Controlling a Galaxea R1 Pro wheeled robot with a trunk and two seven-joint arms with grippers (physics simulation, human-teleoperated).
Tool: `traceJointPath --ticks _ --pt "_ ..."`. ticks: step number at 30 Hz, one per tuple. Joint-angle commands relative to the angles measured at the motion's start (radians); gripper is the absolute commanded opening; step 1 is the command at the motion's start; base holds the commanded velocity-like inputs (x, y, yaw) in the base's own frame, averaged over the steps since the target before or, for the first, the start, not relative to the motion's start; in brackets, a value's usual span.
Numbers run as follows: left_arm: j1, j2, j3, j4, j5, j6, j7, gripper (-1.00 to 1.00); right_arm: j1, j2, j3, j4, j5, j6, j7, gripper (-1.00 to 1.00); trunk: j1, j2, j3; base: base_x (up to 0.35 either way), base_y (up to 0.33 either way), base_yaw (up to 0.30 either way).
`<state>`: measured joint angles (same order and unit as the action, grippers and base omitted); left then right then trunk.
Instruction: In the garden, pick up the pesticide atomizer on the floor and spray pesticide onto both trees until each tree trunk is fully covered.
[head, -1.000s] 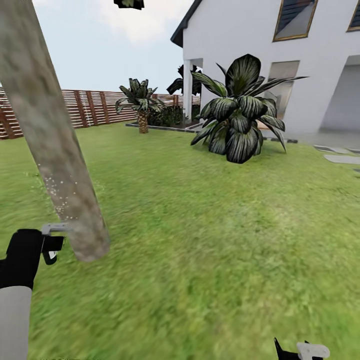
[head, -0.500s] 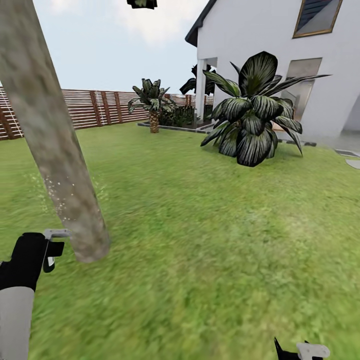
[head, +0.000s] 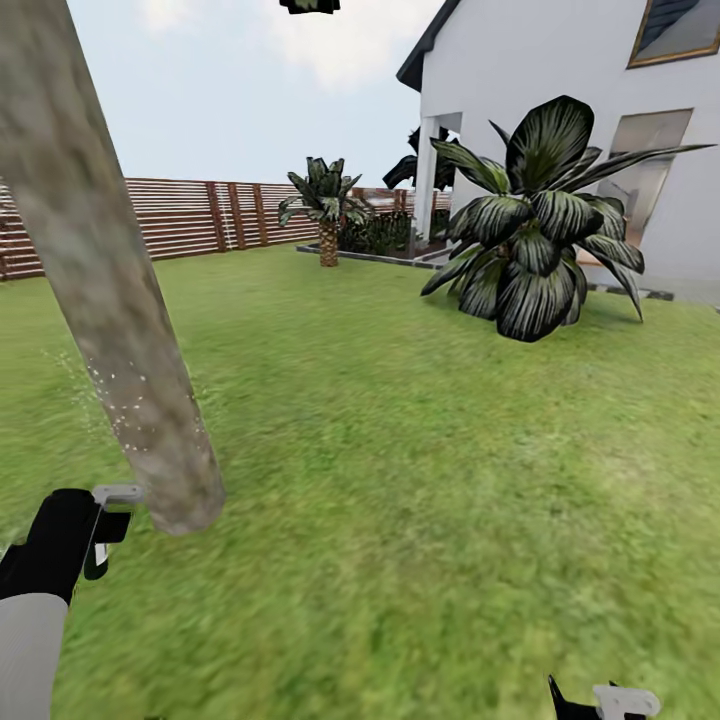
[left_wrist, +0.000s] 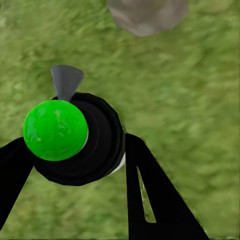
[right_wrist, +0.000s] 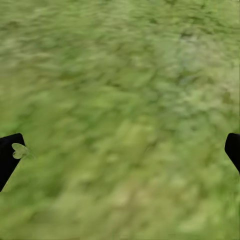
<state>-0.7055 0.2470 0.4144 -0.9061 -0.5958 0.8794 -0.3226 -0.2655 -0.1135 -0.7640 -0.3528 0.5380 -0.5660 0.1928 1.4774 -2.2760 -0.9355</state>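
At the lower left of the head view, the robot's left gripper clasps the sprayer, its grey nozzle just beside the base of the tree trunk, which leans from the upper left corner down to the lawn. White spray specks dot the lower trunk and the air beside it. From the left wrist camera, two black fingers close on either side of the sprayer's round black body, topped by a bright green cap, with the grey nozzle aimed toward the trunk's foot at the top of that frame. At the bottom right edge of the head view sits the right gripper; its wrist camera shows its fingertips spread wide apart over bare grass, holding nothing. Behind, a large striped-leaf plant stands at the centre right before a white house, and a slatted wooden fence runs along the left, a small palm near it.
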Motion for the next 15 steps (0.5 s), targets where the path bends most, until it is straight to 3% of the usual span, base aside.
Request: traceJointPath --ticks 1,4,8,11,15 --pt "0.011 0.000 0.000 0.001 0.001 -0.017 0.000 -1.00 0.000 0.000 0.000 0.000 0.000 0.000 0.000 1.00 0.000 0.000 0.000 0.028 -0.004 0.276" --pt "0.021 -0.001 0.001 0.003 0.001 -0.046 0.009 -1.00 0.000 0.000 0.001 0.000 0.000 0.000 0.000 1.00 0.000 0.000 0.000 0.007 -0.001 0.276" --pt "0.023 -0.010 -0.001 0.004 0.009 -0.050 0.082 -1.00 0.000 0.001 0.002 0.000 0.000 0.000 0.000 1.00 0.000 0.000 0.000 0.058 -0.033 0.276" --pt "0.025 -0.043 -0.001 0.004 0.006 -0.052 0.116 -1.00 0.000 0.002 0.002 0.000 0.000 0.000 0.000 1.00 0.000 0.000 0.000 0.197 -0.142 0.193" --pt "0.029 -0.068 -0.003 0.004 0.010 -0.061 0.122 -1.00 0.000 0.002 0.002 0.000 0.000 0.000 0.000 1.00 0.000 0.000 0.000 0.227 -0.167 0.028"
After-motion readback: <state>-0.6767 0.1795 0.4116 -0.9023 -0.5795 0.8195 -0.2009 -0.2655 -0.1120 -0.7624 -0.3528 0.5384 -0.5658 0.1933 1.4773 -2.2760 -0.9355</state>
